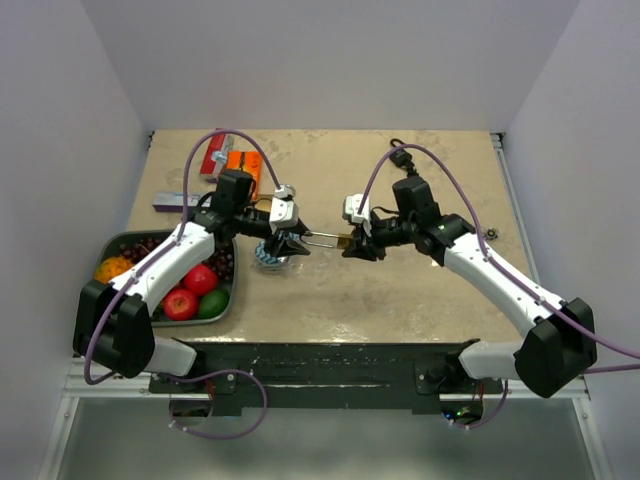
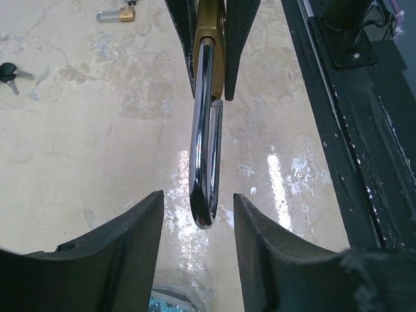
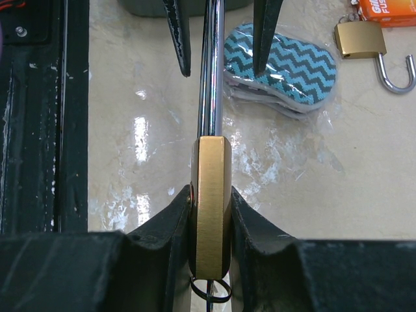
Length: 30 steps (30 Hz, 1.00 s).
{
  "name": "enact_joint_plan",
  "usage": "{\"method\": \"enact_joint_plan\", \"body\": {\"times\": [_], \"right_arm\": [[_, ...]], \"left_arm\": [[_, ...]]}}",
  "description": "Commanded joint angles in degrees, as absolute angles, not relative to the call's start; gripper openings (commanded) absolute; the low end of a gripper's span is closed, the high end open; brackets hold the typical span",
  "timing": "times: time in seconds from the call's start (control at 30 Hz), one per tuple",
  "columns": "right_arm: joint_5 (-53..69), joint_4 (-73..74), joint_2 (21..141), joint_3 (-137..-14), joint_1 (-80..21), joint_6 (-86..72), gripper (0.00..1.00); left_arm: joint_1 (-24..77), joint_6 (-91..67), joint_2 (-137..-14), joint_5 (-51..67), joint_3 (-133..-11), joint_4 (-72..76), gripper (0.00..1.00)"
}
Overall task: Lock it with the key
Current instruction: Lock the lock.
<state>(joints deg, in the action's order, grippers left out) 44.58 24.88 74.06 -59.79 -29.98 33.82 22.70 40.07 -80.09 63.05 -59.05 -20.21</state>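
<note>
- Fruit tray point(image 1: 112, 240): on the bench point(image 2: 78, 149), out to the left claw's left.
- Left claw point(image 1: 292, 244): open. Fingers point(image 2: 130, 247) straddle the shackle point(image 2: 205, 149) tip, with a gap on both sides.
- Blue zigzag pad in clear wrap point(image 3: 279, 65): on the bench under the left claw.
- Second padlock point(image 3: 364, 39): shackle open, beyond the left claw, beside an orange box point(image 3: 390, 10).
- Padlock point(image 3: 210, 175): off the bench, spanning claw to claw, shackle pointing into the left claw.
- Right claw point(image 3: 210, 195): clamped on the padlock's brass body.
- Ring point(image 3: 211, 289): at the body's end behind the right claw's fingers. Can't see a key there.
- Black-headed keys point(image 2: 8, 73): on the bench, well off beyond the right claw.
</note>
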Motion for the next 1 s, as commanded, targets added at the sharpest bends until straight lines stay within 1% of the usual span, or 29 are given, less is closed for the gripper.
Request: {"method": "enact_joint_plan", "body": {"times": [0.0,0.23,0.27,0.33,0.37,0.4,0.43,0.6,0.8,0.83,0.97], "right_arm": [[46.9,21.9,73.4,-62.8,-30.4,33.4,0.00],[47.4,22.4,73.9,-62.8,-30.7,33.6,0.00],[47.5,22.3,74.0,-62.8,-30.7,33.6,0.00],[47.6,22.2,74.0,-62.9,-31.0,33.4,0.00],[47.5,22.1,74.2,-62.9,-31.0,33.3,0.00],[47.7,21.8,74.2,-62.8,-31.1,32.8,0.00],[47.6,21.0,74.2,-62.8,-31.2,32.5,0.00],[47.5,18.5,75.2,-62.8,-32.2,31.1,0.00],[47.7,16.4,76.6,-63.5,-34.4,30.7,0.00],[47.7,15.4,76.7,-63.5,-34.7,30.5,0.00],[49.2,13.6,77.8,-64.1,-36.2,29.7,0.00]], "left_arm": [[23.2,38.7,-78.4,65.5,-61.4,-16.7,0.49],[23.6,35.4,-78.6,65.8,-61.2,-14.2,0.30],[23.6,35.4,-78.6,65.8,-61.1,-14.1,0.23],[23.6,35.2,-78.7,65.9,-60.9,-13.6,0.15],[23.7,35.1,-78.7,65.9,-60.8,-13.4,0.07],[23.7,34.9,-78.7,66.0,-60.7,-13.2,0.03],[23.9,34.5,-78.8,65.9,-60.6,-12.7,0.00],[25.1,32.3,-79.4,65.9,-60.2,-10.2,0.00],[28.3,24.8,-80.0,64.4,-58.5,-1.3,0.00],[29.0,23.1,-80.0,64.2,-58.2,2.0,0.00],[30.2,20.5,-80.7,63.5,-57.3,6.8,0.00]]}}
